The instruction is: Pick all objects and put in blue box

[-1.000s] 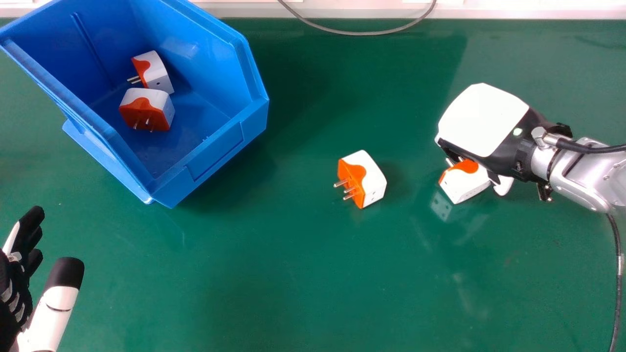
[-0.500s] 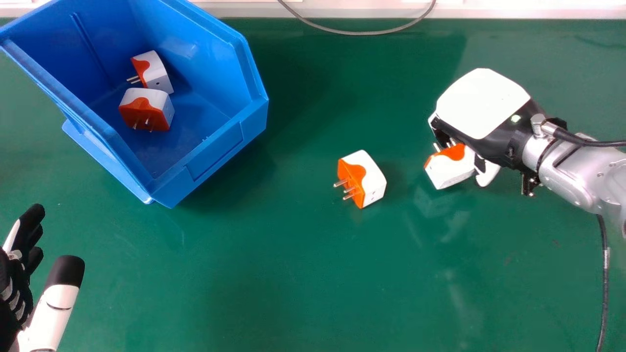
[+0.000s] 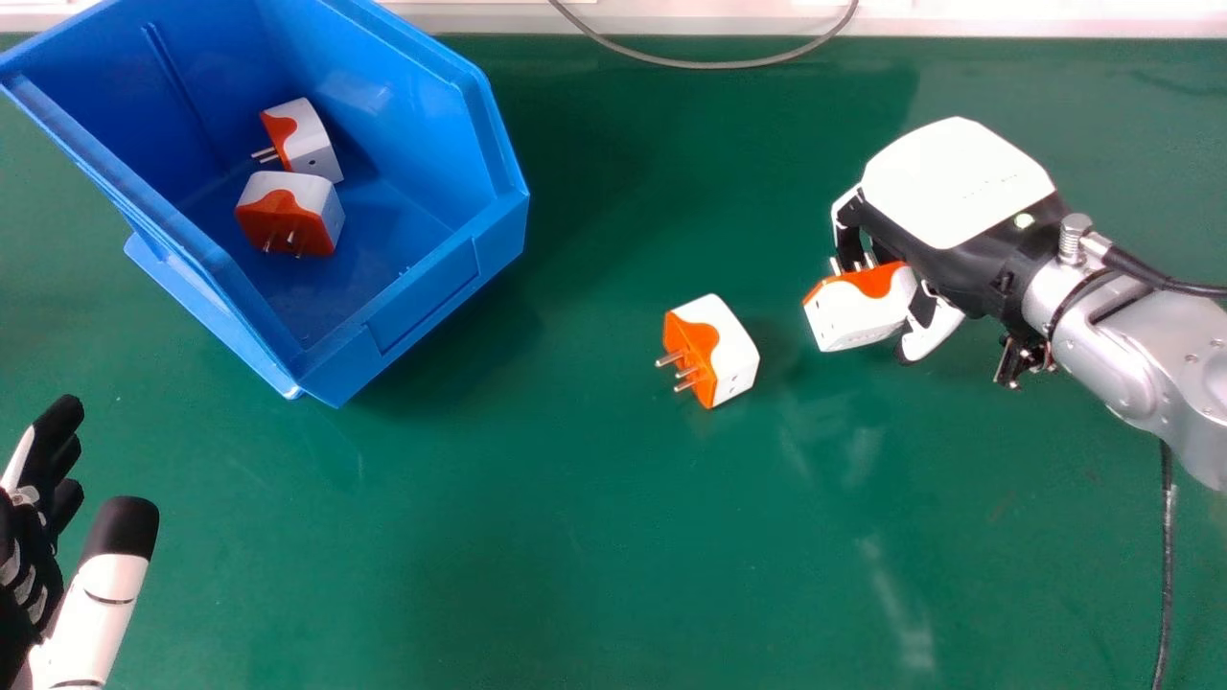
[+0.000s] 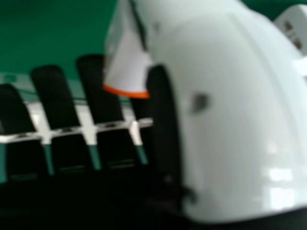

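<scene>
In the head view my right hand [image 3: 959, 182] is curled round a white and orange plug adapter [image 3: 858, 309], held above the table's right side with its prongs toward the fingers. The right hand view has my right hand [image 4: 230, 110] with its thumb against the held adapter [image 4: 127, 72]. A second adapter [image 3: 719, 355] lies on the table to the left of that hand, prongs facing left. Inside the blue box [image 3: 422, 297] at the upper left rest two more adapters, one [image 3: 307, 144] behind the other [image 3: 292, 216]. My left hand [image 3: 110, 585] is open at the lower left corner.
The green table [image 3: 537, 517] stretches beneath everything. A grey cable [image 3: 709, 65] loops over its far edge, and a dark cable [image 3: 1167, 565] hangs below my right forearm.
My right hand has moved up and slightly left in the head view, carrying the gripped adapter with it toward the lying one. The left hand has barely shifted.
</scene>
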